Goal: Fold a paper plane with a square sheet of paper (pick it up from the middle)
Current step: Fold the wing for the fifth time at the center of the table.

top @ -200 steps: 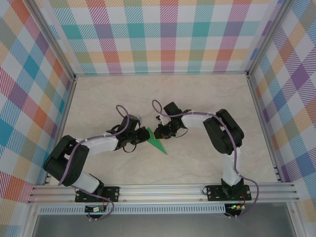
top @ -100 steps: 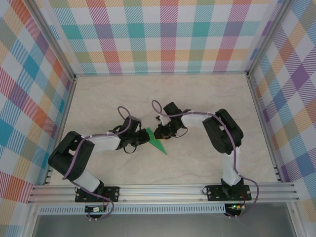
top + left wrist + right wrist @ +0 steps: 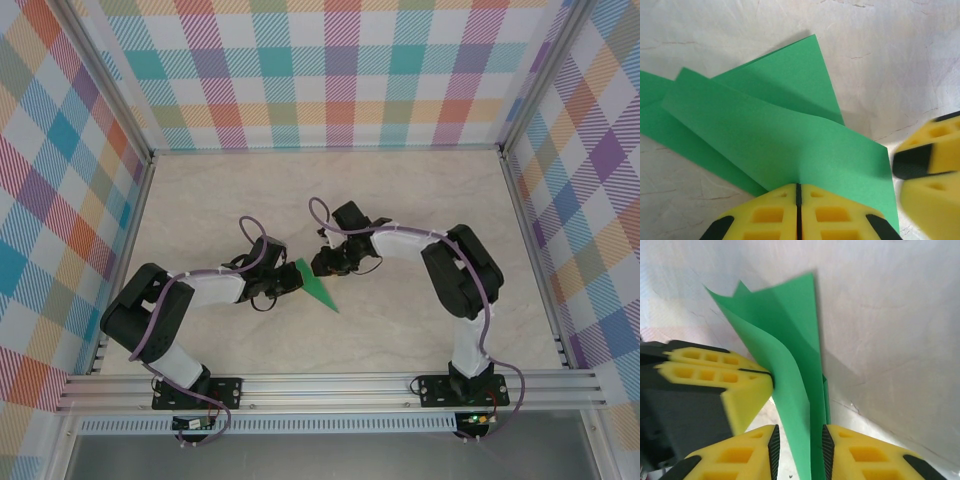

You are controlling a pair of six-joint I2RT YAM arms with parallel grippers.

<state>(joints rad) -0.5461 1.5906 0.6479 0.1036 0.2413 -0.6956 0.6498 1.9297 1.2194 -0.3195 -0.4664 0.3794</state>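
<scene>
Right gripper (image 3: 799,440) loosens, jaws parted around the paper plane (image 3: 790,340); left gripper (image 3: 798,192) presses it down. Final creasing, seemingly: right must withdraw cleanly.

Left arm (image 3: 205,290) was folded, elbow near-left, forearm lying low and reaching right toward the middle. Left gripper (image 3: 291,282) had its yellow fingers (image 3: 770,215) pressed flat together, the paper plane (image 3: 775,125) under their tips. Right arm (image 3: 445,255) was bent at the right, forearm reaching left. Right gripper (image 3: 318,266) stood with fingers (image 3: 740,455) parted, the green fold between them and clear of one finger. Both grippers sat just beside each other, right one slightly farther.
</scene>
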